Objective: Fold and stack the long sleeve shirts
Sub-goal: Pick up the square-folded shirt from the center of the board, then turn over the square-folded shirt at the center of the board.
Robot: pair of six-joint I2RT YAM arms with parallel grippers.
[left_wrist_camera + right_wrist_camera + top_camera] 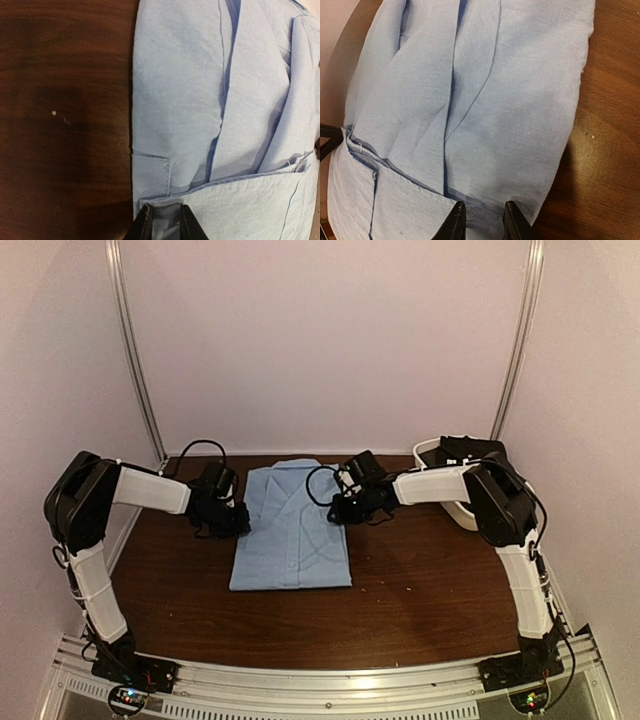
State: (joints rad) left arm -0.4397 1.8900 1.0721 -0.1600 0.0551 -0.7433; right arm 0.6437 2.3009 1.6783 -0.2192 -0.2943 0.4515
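STEP: likely halving fold of plain light blue cloth long sleeve shirt (pixel 290 530), lying flat mid dark brown wooden table (pixel 430 590) | GRIP: none yet, left gripper (pixel 165 220) and right gripper (pixel 482 220) part open at opposite side edges | NEXT: probably moving both open grippers to the near edge to grip it there.

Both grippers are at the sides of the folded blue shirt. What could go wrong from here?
The left gripper and right gripper could each pinch only a thin edge of the light blue shirt, so the cloth may slip if lifted. The folded layers lie loose; uneven pulling could open the fold.
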